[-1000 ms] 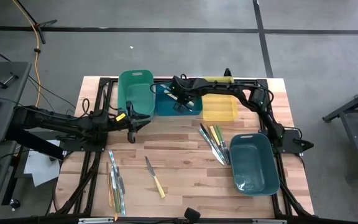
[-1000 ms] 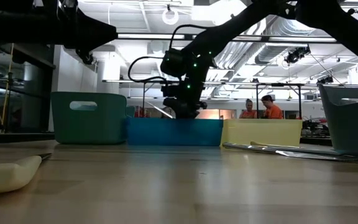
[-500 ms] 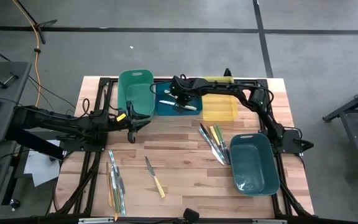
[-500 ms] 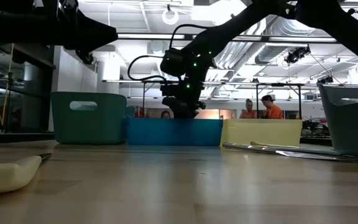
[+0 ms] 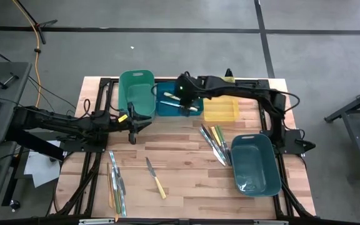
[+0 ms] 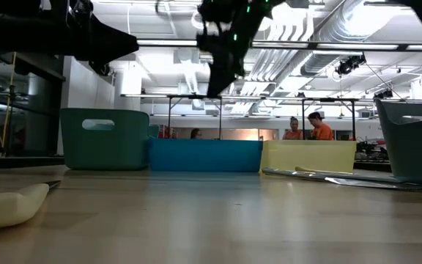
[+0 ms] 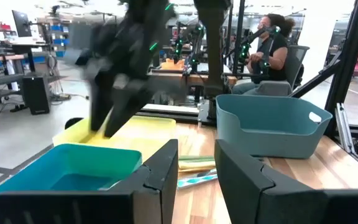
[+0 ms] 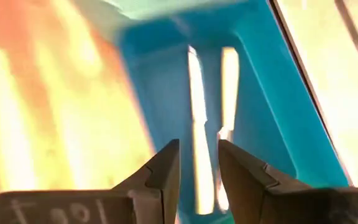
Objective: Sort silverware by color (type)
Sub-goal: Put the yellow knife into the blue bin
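Note:
My right gripper (image 5: pixel 182 95) (image 8: pixel 197 147) hangs open over the blue bin (image 5: pixel 167 107), with nothing between its fingers. Two pale-handled utensils (image 8: pixel 197 112) lie flat on that bin's floor (image 5: pixel 184 107). More silverware lies flat on the table: several pieces (image 5: pixel 215 144) beside the teal bin, one yellow-handled knife (image 5: pixel 157 179) near the front, and several pieces (image 5: pixel 115 184) at the front left. My left gripper (image 5: pixel 133 134) (image 7: pixel 196 152) waits open and level at the table's left, touching nothing.
A green bin (image 5: pixel 136 94), the blue bin and a yellow bin (image 5: pixel 221 109) stand in a row along the far edge. A larger teal bin (image 5: pixel 255 164) sits at the right front. Bare wood lies between the rows. People sit in the room behind (image 6: pixel 308 126).
My right gripper has risen from low inside the blue bin to well above it, tipping a little less steeply down. A pale-handled utensil that it covered before now lies in full view on the bin's floor.

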`<control>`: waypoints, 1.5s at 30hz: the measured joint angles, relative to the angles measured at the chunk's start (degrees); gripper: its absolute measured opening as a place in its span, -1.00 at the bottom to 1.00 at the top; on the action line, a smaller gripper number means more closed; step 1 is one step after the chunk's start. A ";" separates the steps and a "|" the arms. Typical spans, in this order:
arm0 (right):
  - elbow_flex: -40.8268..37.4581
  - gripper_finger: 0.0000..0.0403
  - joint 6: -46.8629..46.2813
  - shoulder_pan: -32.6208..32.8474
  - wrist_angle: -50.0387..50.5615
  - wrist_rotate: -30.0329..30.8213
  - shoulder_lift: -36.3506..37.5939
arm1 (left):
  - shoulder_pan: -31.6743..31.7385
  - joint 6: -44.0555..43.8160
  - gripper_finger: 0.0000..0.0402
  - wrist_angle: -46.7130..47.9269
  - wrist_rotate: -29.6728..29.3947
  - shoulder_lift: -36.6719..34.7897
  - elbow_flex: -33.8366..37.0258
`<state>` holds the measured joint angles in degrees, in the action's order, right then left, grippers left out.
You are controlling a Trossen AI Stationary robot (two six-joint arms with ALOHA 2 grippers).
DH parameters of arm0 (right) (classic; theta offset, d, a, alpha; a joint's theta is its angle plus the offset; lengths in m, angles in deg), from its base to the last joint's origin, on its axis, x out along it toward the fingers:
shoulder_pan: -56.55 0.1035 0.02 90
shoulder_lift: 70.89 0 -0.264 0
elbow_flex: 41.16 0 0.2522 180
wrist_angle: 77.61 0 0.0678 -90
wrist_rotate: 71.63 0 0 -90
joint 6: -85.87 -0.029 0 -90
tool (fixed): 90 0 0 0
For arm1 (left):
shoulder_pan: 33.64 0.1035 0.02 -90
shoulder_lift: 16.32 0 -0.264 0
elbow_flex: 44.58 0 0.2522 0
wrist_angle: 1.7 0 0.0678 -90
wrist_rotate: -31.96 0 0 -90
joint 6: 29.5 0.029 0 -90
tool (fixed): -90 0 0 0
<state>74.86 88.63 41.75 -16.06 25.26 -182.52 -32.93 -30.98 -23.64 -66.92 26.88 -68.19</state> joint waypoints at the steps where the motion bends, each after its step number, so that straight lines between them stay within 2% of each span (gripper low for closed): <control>1: 0.00 -0.48 0.23 1.30 0.06 0.02 0.78 | 0.00 -0.28 -0.51 0.48 0.00 0.00 0.00; 4: 0.00 -0.48 0.73 5.50 0.34 0.99 2.00 | 0.00 -1.05 -0.51 1.91 0.80 0.02 0.00; 10: 0.00 -0.48 -0.08 11.77 3.77 7.47 2.40 | -0.12 -1.51 -0.51 2.75 5.00 0.01 0.00; 15: 0.00 -0.48 -2.79 13.37 8.72 7.95 2.46 | -1.04 -1.45 -0.51 2.92 5.66 0.02 0.00; 20: -0.15 -0.48 -3.76 13.83 9.51 9.80 2.63 | -1.31 -0.41 -0.51 2.92 5.66 0.01 0.00; 23: -6.85 -0.47 -4.41 13.83 5.83 11.03 5.57 | -1.30 -0.41 -0.51 3.46 5.66 0.02 0.00; 29: -37.06 -0.47 -11.43 13.64 -18.29 10.94 22.51 | -1.29 0.66 -0.51 2.73 5.04 0.00 0.00; 32: -48.96 -0.47 -14.05 14.43 -36.81 8.75 30.61 | -1.29 1.08 -0.51 2.01 3.90 0.01 0.00; 35: -57.92 -0.47 -13.75 15.36 -57.70 4.26 35.11 | -1.29 1.10 -0.51 1.50 3.83 0.00 0.00; 40: -66.34 -0.47 -2.85 16.37 -86.80 -1.05 34.49 | -1.29 1.10 -0.51 2.40 3.81 0.00 0.00; 42: -67.48 -0.47 2.05 16.47 -92.46 -1.34 33.20 | -1.29 1.10 -0.51 3.37 3.76 0.00 0.00; 45: -67.11 -0.47 7.33 16.47 -93.26 -1.35 31.64 | -1.29 1.10 -0.51 4.49 3.72 0.00 0.00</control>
<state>7.75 95.96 58.22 -109.32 23.91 -150.87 -34.22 -29.89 -19.15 -63.21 26.88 -68.19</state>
